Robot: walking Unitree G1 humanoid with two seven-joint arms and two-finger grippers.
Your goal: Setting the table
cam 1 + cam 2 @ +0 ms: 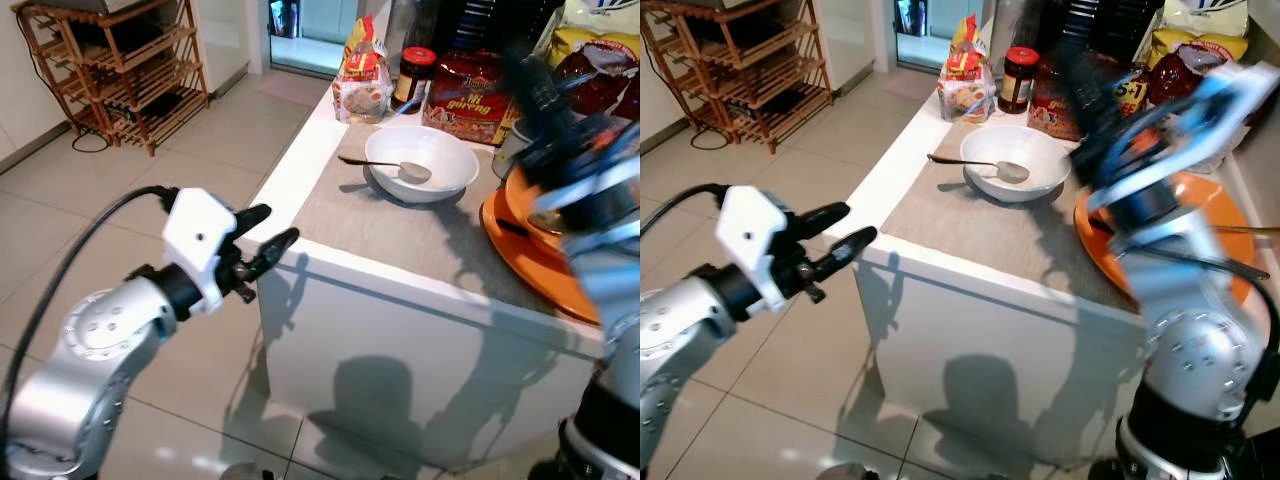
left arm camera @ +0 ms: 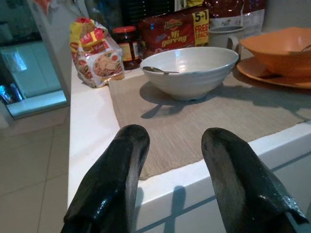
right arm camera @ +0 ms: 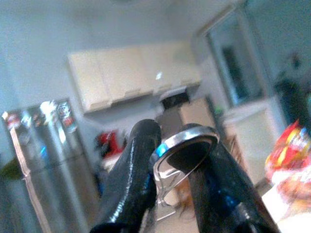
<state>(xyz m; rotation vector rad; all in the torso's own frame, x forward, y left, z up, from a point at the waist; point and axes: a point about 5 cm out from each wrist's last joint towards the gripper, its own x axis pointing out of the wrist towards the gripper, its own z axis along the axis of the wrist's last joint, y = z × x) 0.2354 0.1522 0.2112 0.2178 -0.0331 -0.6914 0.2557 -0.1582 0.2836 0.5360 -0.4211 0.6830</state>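
White bowl [image 1: 421,162] on grey placemat [image 1: 400,225], spoon [image 1: 385,166] resting inside with handle out over rim toward counter's left side. Placemat flat on white counter [image 1: 300,175], near its front corner. Orange bowl [image 2: 282,48] stacked on orange plate [image 2: 272,77], just beside white bowl on robot's right, plate overlapping placemat edge. Grey mug [image 2: 224,37] behind, between white bowl and orange bowl. Along back of counter: noodle packet [image 1: 362,85], dark jar with red lid [image 1: 412,76], red "Mi goreng" pack [image 1: 468,98], more bags further right.

Left gripper [image 1: 262,238] held off counter's front-left corner, apart from it, fingers spread and empty, aimed at placemat and white bowl as seen along left wrist view [image 2: 170,174].

Right gripper [image 3: 170,165] raised above orange dishes, blurred in head views; in right wrist view, fingers [image 3: 133,174] clamped on thin shiny metal utensil [image 3: 182,148], curved silver edge showing between them, exact kind not clear. Cabinets and refrigerator blurred behind it.

Wooden rack [image 1: 115,65] on tiled floor [image 1: 120,200] well apart, at left.
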